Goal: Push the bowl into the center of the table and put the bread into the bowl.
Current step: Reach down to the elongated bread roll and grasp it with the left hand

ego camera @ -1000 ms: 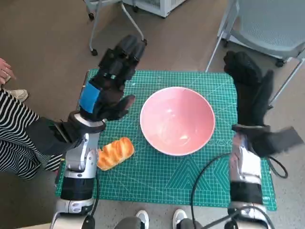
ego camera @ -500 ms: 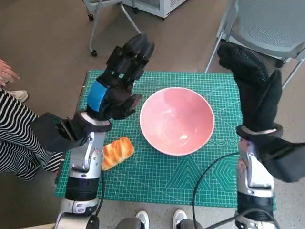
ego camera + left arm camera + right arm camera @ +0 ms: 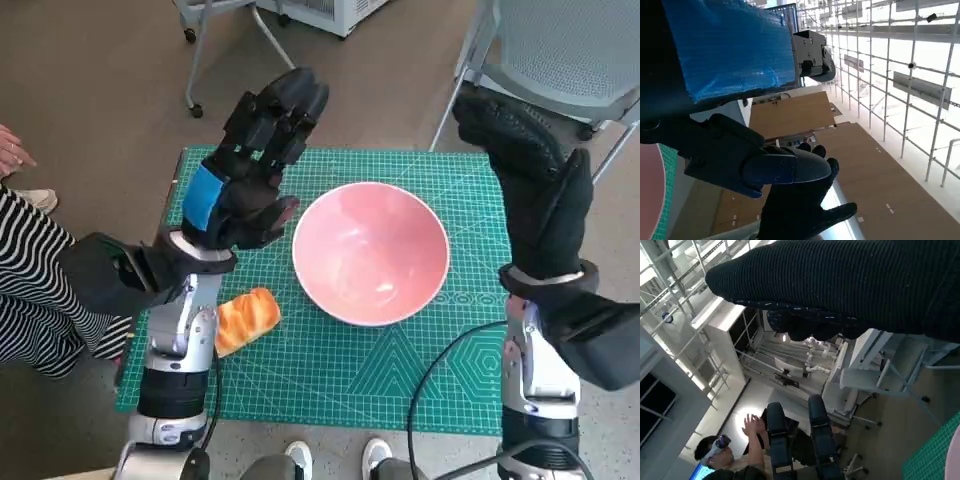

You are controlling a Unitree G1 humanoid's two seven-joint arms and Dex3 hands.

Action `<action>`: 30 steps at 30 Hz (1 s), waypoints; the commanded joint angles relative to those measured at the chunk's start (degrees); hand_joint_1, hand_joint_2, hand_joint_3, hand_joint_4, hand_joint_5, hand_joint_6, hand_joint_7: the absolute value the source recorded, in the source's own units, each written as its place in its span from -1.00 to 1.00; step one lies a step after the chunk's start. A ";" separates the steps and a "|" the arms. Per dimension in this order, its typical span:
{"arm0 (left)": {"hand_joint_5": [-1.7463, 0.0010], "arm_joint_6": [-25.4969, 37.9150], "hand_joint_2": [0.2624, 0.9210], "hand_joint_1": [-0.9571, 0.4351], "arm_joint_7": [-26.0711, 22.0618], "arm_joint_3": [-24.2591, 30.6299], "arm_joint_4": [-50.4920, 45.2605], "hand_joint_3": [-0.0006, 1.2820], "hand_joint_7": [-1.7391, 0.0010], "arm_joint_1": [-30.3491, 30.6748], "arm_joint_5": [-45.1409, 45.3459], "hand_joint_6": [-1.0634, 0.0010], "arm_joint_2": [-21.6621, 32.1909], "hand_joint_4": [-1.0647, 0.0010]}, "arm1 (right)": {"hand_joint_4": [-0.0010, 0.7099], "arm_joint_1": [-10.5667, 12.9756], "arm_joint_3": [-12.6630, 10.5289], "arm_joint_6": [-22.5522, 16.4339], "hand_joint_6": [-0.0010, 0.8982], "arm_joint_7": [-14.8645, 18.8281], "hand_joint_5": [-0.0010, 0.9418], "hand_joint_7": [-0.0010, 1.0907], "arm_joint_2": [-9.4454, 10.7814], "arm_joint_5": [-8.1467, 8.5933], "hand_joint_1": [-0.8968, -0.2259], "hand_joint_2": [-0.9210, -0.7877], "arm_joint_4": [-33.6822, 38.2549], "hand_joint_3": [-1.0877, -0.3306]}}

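Observation:
A pink bowl sits near the middle of the green cutting mat; a sliver of the bowl shows in the left wrist view. A golden bread roll lies on the mat to the bowl's left, beside my left forearm. My left hand, black with blue tape, is raised above the mat's far-left part, fingers spread, holding nothing. My right hand in the black glove is lifted over the mat's right edge, fingers extended and empty. The left wrist view shows the left hand close up and the gloved right hand beyond it.
A grey chair stands behind the table's right corner and a wheeled chair base behind the left. A person in striped clothing sits at the left. A black cable loops over the mat's near right. Another person appears in the right wrist view.
The right hand has risen a little from a second ago, still upright by the mat's right edge. The bowl and the bread have stayed put.

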 commanded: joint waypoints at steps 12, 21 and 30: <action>0.92 -17.08 0.96 -0.57 -11.91 5.35 11.71 -0.81 0.48 -7.12 10.24 1.00 24.93 0.88 | -0.27 2.83 -0.35 2.65 -0.71 -0.63 -0.96 0.06 -0.46 -0.21 -0.58 -1.00 -2.99 0.14; 0.93 -19.86 0.93 -0.60 -9.84 6.02 6.48 -0.92 0.35 -1.45 16.40 1.00 32.57 0.80 | -0.22 2.90 -0.53 2.94 -0.67 -1.23 -0.95 0.07 0.11 0.04 -0.59 -1.00 -3.41 0.15; 0.97 -9.09 0.98 -0.56 -8.24 7.17 -6.36 -0.98 0.41 11.19 16.87 0.90 35.15 0.72 | -0.21 2.94 -0.53 2.86 -0.66 -1.68 -0.95 0.06 0.92 0.32 -0.56 -1.00 -3.36 0.16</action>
